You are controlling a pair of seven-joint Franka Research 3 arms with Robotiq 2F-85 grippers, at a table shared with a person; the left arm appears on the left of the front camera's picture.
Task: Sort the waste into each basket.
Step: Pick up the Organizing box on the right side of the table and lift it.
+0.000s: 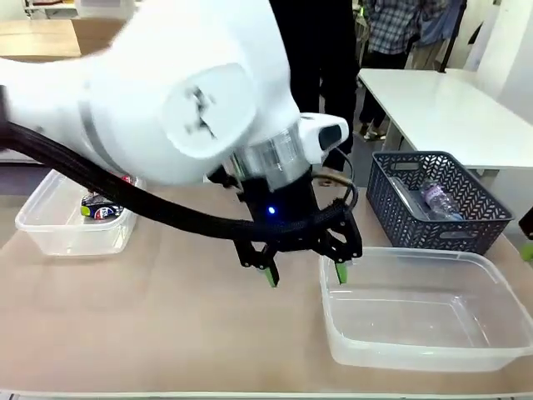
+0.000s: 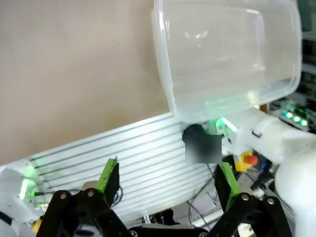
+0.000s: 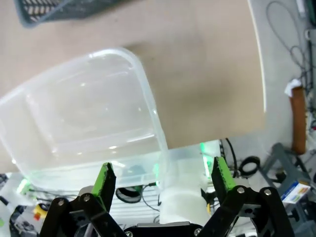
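Observation:
Two clear tubs stand on the tan table. The left tub [image 1: 50, 237] holds a red and dark can [image 1: 102, 208]. Nothing lies in the right tub [image 1: 416, 354]. A clear plastic bottle [image 1: 439, 202] lies inside the dark grey slotted basket [image 1: 466, 229]. My left gripper [image 1: 306, 276] hangs open and holds nothing, just left of the right tub's near-left corner; its wrist view shows that tub [image 2: 168, 94] ahead of the open fingers [image 2: 109, 175]. My right gripper [image 3: 162, 178] is open and holds nothing, beside the right end of the same tub [image 3: 148, 103].
The left arm's large white body fills the upper left of the front view and hides much of the table behind it. People stand beyond the far edge, beside a white table [image 1: 450, 100]. The table's front edge runs close to both grippers.

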